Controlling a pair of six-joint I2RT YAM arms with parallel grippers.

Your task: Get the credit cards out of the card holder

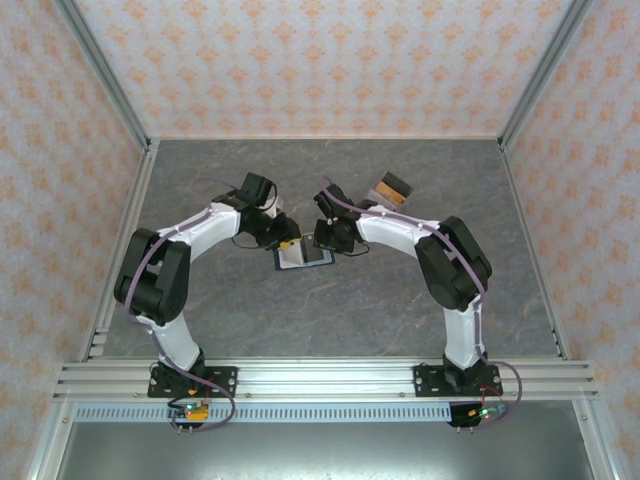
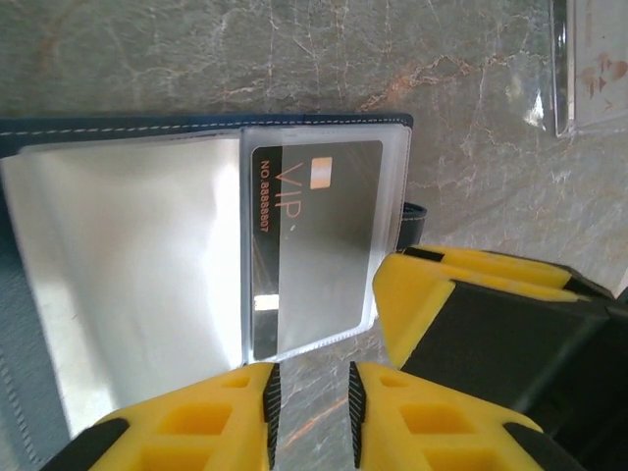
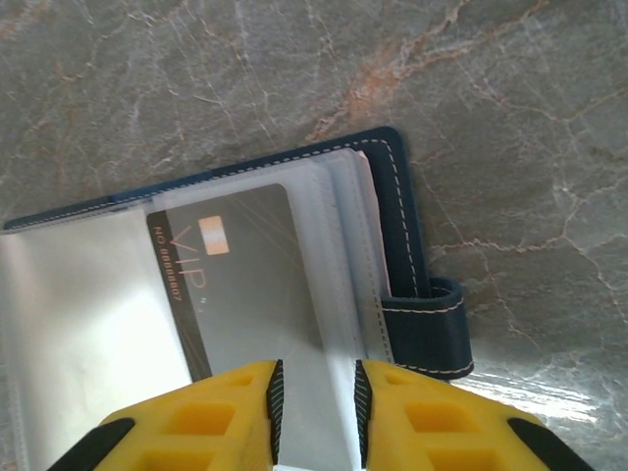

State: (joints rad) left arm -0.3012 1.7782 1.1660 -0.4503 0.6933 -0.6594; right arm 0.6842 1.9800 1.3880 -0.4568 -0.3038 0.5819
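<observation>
Holder (image 1: 303,256) lies open mid-counter (image 1: 330,330) between both arms, each about equally near; loose cards (image 1: 390,190) sit beyond the right arm. Left wrist: 1 black card (image 2: 314,245) in a clear sleeve (image 2: 128,255), just ahead of the left fingers (image 2: 221,417), long axis pointing at them; they stand narrowly parted, nothing between. Right wrist: right fingers (image 3: 231,417) narrowly parted over the sleeve's edge; whether they pinch it I cannot tell.

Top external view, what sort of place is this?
Probably a robot test enclosure, not a home: patterned panel walls around a grey marbled tabletop, left arm and right arm bolted to an aluminium rail.
</observation>
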